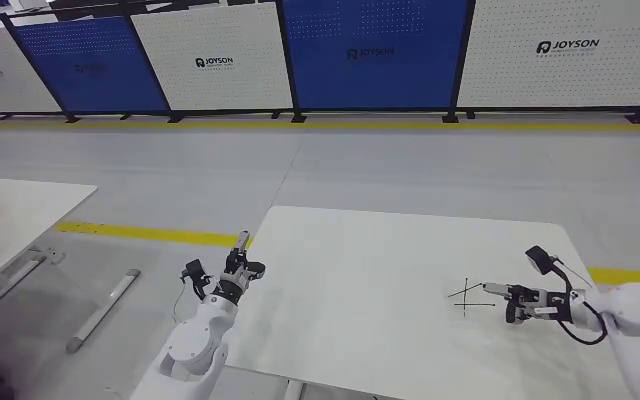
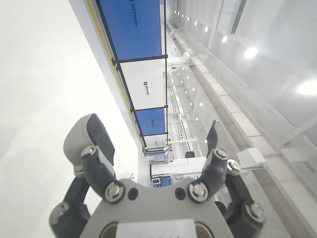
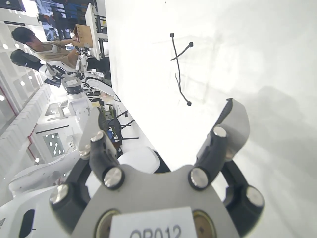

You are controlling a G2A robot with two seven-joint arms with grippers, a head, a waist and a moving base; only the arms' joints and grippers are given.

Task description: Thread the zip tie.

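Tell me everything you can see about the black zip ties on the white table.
The thin black plastic zip ties lie loose on the white table, three by the look of it, each with a small square head at one end. Two cross each other; a third, slightly curved, lies across one of them. None is threaded. The open right claw is near, touching none.

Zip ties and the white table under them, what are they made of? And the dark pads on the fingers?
Zip ties: thin black bendy strips with small square heads, probably flexible plastic, matte.
Table: smooth white top with a faint sheen, likely laminate or painted board.
Finger pads: dark, ribbed, dull, rubber by the look.
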